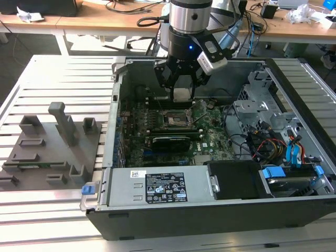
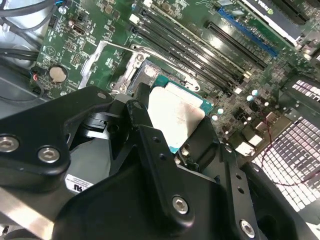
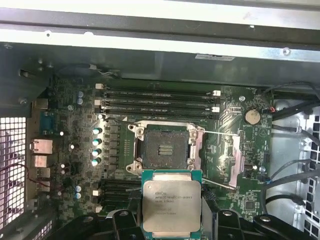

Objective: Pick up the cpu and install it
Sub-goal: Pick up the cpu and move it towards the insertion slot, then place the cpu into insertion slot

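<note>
The gripper (image 1: 181, 84) hangs in the upper middle of the exterior view, reaching down into the open case (image 1: 210, 215), which fills the centre and right of that frame. Its jaws are clenched on the cpu (image 1: 181, 95), which is held flat with its pale metal top facing up, in the air above the board (image 1: 207, 139).

In the second wrist view, the black fingers (image 2: 145, 135) press on two opposite edges of the cpu (image 2: 175, 115), and its green rim shows past them. In the first wrist view, the cpu (image 3: 171, 205) is close to the camera, with the socket (image 3: 165, 147) on the board beyond it. The socket is bare, showing its dark square bed inside a metal frame. A shiny bracket (image 3: 234, 161) lies folded open just beside it. The cpu does not touch the socket.

In the exterior view, the socket (image 1: 176, 118) sits just below the cpu in the frame. Rows of memory sticks (image 3: 157, 100) lie on the far side of the socket from the cpu.

At the left of the exterior view, right beside the case, a grey tray (image 1: 47, 152) with upright pegs lies on the slatted table (image 1: 58, 71).
</note>
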### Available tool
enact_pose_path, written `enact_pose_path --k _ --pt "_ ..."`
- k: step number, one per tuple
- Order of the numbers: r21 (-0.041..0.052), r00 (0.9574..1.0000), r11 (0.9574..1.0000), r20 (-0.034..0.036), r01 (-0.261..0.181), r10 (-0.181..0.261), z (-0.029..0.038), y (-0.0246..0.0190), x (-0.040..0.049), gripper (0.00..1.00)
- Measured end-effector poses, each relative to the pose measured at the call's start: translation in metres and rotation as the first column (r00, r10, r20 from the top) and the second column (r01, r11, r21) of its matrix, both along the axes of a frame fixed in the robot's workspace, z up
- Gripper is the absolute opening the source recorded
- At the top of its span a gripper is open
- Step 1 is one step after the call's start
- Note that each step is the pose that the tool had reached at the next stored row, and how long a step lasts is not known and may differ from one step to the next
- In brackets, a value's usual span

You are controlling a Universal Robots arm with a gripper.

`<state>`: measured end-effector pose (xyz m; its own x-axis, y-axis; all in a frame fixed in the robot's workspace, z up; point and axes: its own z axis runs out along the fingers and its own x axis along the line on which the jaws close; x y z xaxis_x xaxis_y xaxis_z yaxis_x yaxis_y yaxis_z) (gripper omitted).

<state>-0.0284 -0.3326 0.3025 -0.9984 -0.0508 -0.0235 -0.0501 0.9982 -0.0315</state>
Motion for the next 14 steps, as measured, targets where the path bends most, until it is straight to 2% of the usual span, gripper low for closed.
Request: enact_pose_path --k 3,14 --pt "0.0001 1.0 1.0 0.0001 -0.001 0.001 -0.0047 0.0017 0.0 0.55" --pt "0.0001 1.0 1.0 0.0001 -0.001 0.001 -0.0047 0.0019 0.0003 0.55"
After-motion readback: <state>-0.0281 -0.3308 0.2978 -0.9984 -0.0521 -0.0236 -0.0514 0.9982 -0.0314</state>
